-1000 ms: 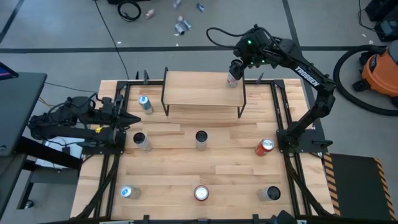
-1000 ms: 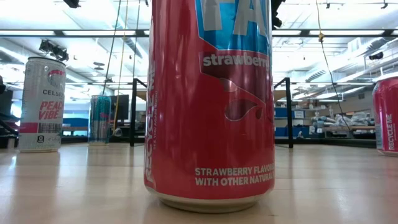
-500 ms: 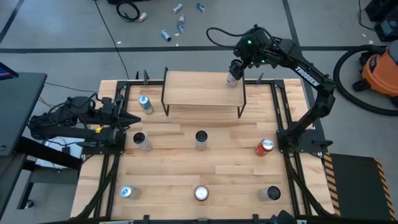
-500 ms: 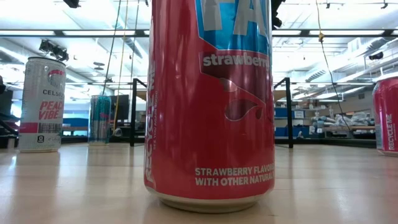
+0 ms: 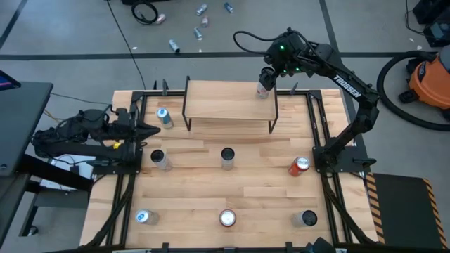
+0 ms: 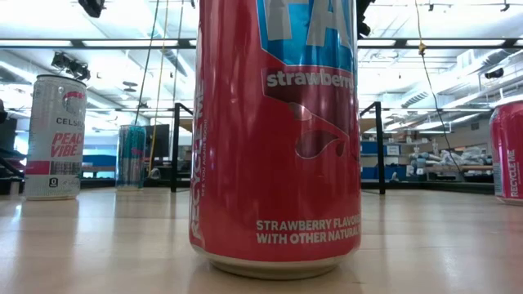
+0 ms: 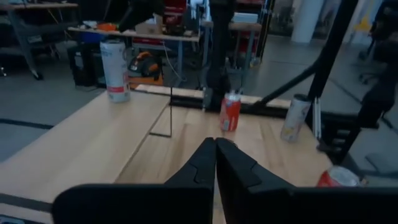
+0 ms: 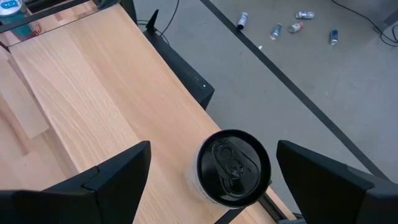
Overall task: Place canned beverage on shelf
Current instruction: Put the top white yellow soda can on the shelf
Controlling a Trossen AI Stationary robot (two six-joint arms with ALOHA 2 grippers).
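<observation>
Evidently my right gripper [image 8: 208, 171] stood wide open around the can [image 8: 234, 167], holding nothing; it sat near the shelf [image 5: 218, 102] corner, seemingly close to the edge. Any finger brush on withdrawal could topple it off.

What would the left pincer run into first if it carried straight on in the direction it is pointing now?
Probably the right arm near its base: it stands on the table directly beyond the shut left pincer, with only lower cans between. Depth is uncertain.
</observation>
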